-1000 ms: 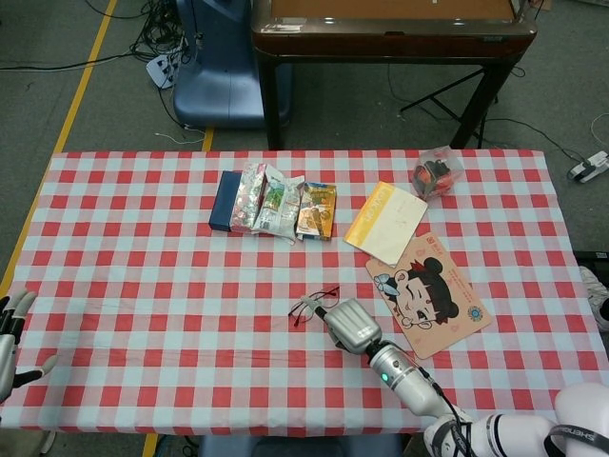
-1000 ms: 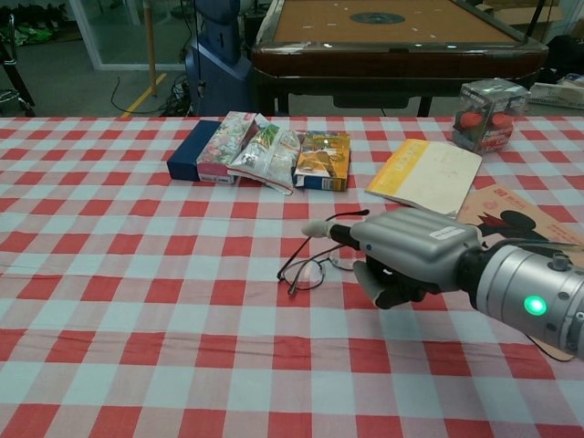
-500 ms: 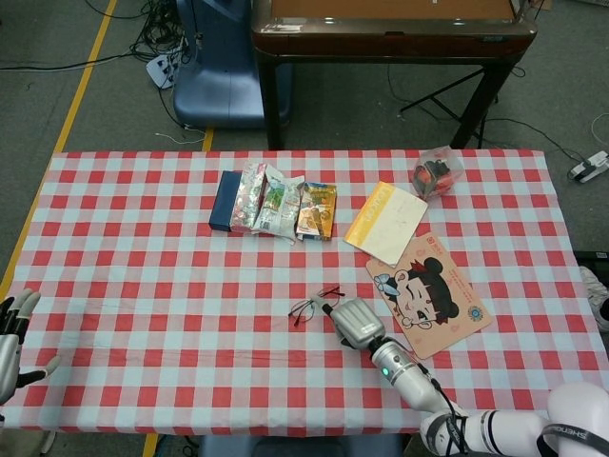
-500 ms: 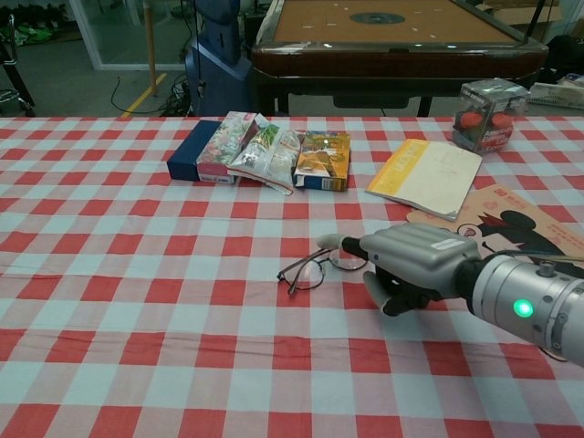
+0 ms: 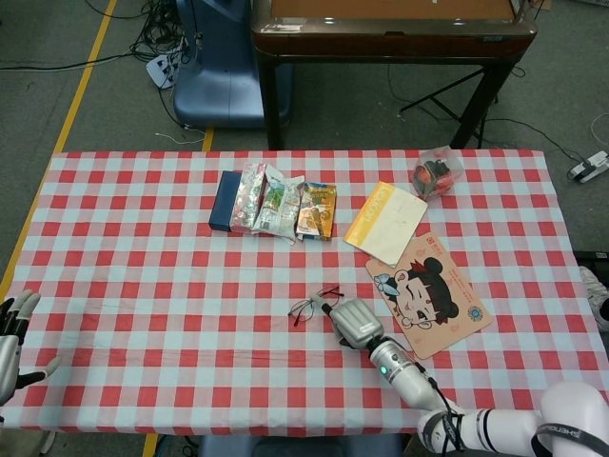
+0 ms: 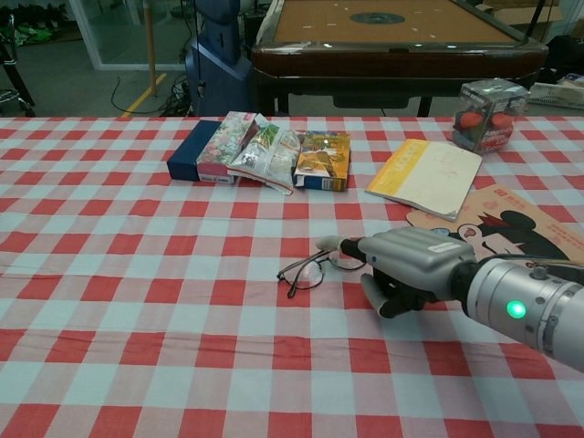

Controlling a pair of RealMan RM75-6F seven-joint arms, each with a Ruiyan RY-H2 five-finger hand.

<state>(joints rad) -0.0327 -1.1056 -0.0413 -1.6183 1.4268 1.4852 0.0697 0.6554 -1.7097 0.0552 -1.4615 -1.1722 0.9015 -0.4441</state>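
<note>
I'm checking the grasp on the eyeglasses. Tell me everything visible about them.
The eyeglasses are thin, dark wire-rimmed, with clear lenses. They lie on the red-and-white checked tablecloth near the middle of the table, their arms apparently folded. The right hand reaches their right end, one extended finger over the frame; whether it pinches the frame or only touches it cannot be told. The cartoon-face mat lies to the right, apart from them.

A desk (image 5: 143,219) draped in red-and-white checked cloth stands on a grey floor (image 5: 86,95). Behind it sits a dark wooden table (image 5: 390,33) with an orange-brown top, next to a blue machine base (image 5: 217,71). A yellow line (image 5: 71,114) runs along the floor, with cables and a power strip (image 5: 160,65) nearby.
</note>
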